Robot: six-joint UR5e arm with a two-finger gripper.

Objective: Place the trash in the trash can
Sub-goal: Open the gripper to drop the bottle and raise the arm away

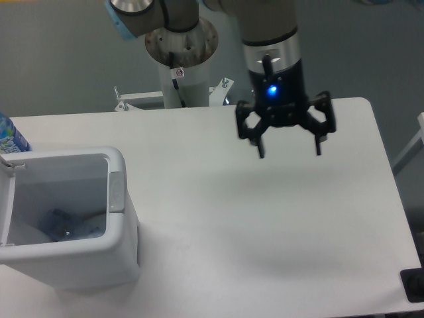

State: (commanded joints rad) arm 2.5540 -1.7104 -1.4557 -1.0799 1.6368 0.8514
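Observation:
The white trash can [122,199] stands at the table's left front, its grey latch facing right. Inside it, at the bottom, lies the trash [66,225]: a crushed bluish clear bottle beside something whitish, partly hidden by the wall. My gripper [289,148] hangs open and empty above the table's far right part, well away from the can.
An upright bottle with a bright blue label [9,137] peeks in at the left edge behind the can. The arm's base column [182,59] and metal brackets stand behind the table's far edge. A dark object [414,285] sits at the lower right corner.

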